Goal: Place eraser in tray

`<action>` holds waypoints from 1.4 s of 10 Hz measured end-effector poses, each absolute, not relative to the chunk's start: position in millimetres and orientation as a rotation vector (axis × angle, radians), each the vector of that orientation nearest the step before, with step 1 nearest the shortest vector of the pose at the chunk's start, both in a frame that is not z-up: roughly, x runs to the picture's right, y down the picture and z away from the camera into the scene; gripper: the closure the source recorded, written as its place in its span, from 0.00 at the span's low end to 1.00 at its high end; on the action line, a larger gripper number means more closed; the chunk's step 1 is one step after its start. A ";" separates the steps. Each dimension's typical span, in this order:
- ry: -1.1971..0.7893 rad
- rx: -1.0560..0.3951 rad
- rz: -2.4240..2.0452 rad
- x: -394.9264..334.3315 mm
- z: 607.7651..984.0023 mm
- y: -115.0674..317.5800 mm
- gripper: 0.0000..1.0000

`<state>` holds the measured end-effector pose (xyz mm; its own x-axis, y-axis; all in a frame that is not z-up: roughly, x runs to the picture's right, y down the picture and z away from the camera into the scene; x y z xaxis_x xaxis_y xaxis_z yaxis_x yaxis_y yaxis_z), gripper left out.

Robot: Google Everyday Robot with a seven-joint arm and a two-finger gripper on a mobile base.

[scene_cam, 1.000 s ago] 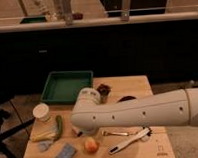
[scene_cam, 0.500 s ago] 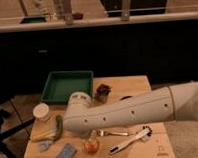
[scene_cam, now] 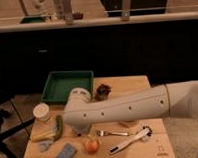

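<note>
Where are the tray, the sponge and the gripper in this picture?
tray (scene_cam: 64, 88): camera view, bare green floor.
sponge (scene_cam: 65, 153): camera view, its top face.
gripper (scene_cam: 81, 129): camera view, dark tip left of the fork (scene_cam: 113, 133).

A white cup is standing at the table's left edge, a green vegetable lying beside it. A blue-grey sponge and a round fruit are sitting nearest; a fork is lying just right of the gripper.

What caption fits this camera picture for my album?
Gripper hangs low over the table near the green tray.
</note>
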<state>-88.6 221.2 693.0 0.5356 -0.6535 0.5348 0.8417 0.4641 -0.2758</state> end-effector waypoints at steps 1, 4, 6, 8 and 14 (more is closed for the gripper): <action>-0.381 -0.553 -0.941 -88.1 703.0 208.6 0.20; -0.388 -0.551 -0.893 -79.9 719.6 193.4 0.20; -0.393 -0.542 -0.873 -80.3 725.3 191.6 0.20; -0.392 -0.533 -0.836 -84.1 737.3 191.4 0.20; -0.366 -0.567 -0.711 -97.2 772.4 201.4 0.20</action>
<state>-97.2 201.4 772.4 0.7054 -0.5066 0.4957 0.6979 0.6185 -0.3610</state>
